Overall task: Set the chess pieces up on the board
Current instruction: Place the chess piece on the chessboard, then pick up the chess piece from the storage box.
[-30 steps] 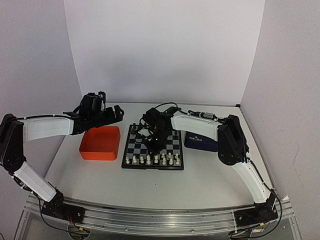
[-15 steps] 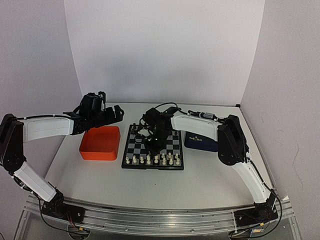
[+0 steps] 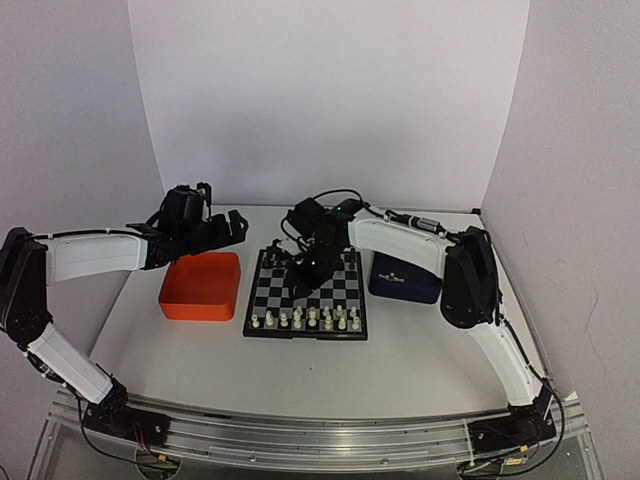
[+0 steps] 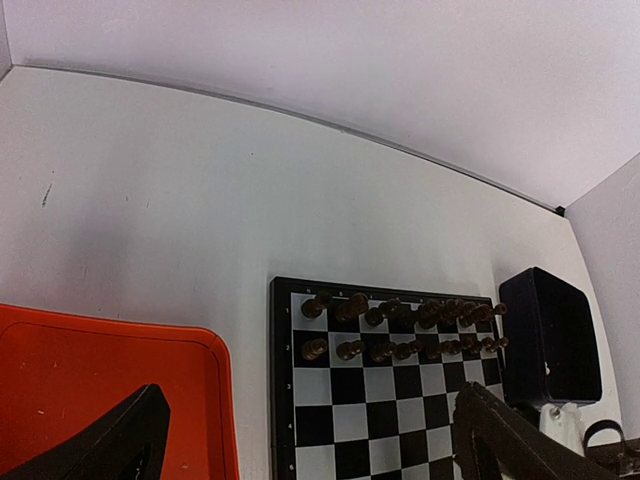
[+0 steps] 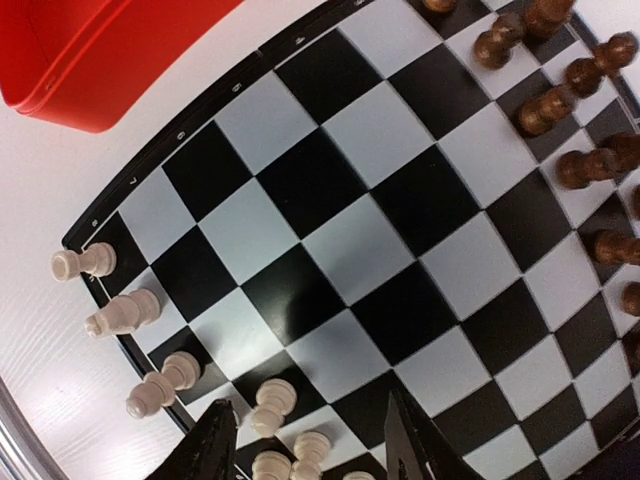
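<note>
The board [image 3: 268, 287] lies at mid table, black and silvery-grey checked. Cream-white chess pieces [image 3: 305, 320] stand along its near edge, and dark pieces [image 4: 400, 312] fill its two far rows. My right gripper [image 3: 311, 264] hangs over the board's middle. In the right wrist view it [image 5: 310, 440] is open, nothing held, with white pieces [image 5: 272, 405] standing on the squares [image 5: 400, 190] just below it. More white pieces [image 5: 125, 315] line the board's edge. My left gripper [image 3: 226, 228] hovers over the orange tray's far side, open and empty [image 4: 310, 450].
An orange tray [image 3: 200, 288] sits left of the board, its floor [image 4: 100, 400] bare in the left wrist view. A dark blue tray [image 3: 405, 283] stands right of the board, under the right arm. White walls close the table at back and sides.
My right gripper has opened and drawn back from the near white rows toward the board's middle, leaving a white piece standing. The left arm has not moved.
</note>
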Robot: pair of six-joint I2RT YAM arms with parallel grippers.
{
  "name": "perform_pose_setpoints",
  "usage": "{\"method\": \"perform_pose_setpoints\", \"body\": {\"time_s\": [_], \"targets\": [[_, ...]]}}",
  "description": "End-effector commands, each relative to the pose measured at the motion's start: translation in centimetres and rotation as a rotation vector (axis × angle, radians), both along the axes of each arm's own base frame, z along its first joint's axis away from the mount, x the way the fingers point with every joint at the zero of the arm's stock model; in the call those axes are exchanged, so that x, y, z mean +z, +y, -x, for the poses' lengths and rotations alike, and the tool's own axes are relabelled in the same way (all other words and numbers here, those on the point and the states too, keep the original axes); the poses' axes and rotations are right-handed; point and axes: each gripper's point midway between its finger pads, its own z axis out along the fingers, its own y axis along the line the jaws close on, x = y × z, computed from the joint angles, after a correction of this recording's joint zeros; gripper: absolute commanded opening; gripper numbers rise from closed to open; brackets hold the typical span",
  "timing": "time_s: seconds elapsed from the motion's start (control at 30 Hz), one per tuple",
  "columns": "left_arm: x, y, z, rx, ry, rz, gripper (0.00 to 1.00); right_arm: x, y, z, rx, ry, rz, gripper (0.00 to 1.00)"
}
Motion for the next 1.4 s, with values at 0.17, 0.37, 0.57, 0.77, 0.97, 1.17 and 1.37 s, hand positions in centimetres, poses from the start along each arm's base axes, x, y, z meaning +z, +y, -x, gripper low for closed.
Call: {"method": "perform_pose_setpoints", "body": {"time_s": [0.17, 0.37, 0.57, 0.77, 0.97, 1.17, 1.37], "targets": [[5.3, -0.6, -3.5, 0.035, -0.148, 0.005, 1.0, 9.8, -13.8, -10.7, -0.471, -0.106, -0.106, 0.88], [7.0, -1.4, -7.4, 0.065, -0.23, -0.037, 1.0, 7.4, -22.0, -13.2, -0.59, -0.071, -0.042, 0.92], [9.3, -1.0, -10.6, 0.148, -0.229, -0.008, 1.0, 4.7, -26.1, -13.4, -0.682, 0.06, -0.064, 0.9], [8.8, -0.4, -11.2, 0.17, -0.268, -0.042, 1.0, 3.2, -24.7, -11.8, -0.633, 0.172, -0.115, 0.83], [7.6, 0.9, -13.0, 0.278, -0.266, -0.077, 1.0, 0.4, -25.4, -10.0, -0.689, 0.281, -0.036, 0.69], [6.5, 0.8, -14.9, 0.3, -0.256, -0.096, 1.0, -2.2, -24.7, -10.0, -0.677, 0.298, 0.042, 0.56], [5.9, 0.7, -15.7, 0.285, -0.23, -0.122, 1.0, -3.9, -23.5, -10.0, -0.614, 0.309, 0.075, 0.47]]}}
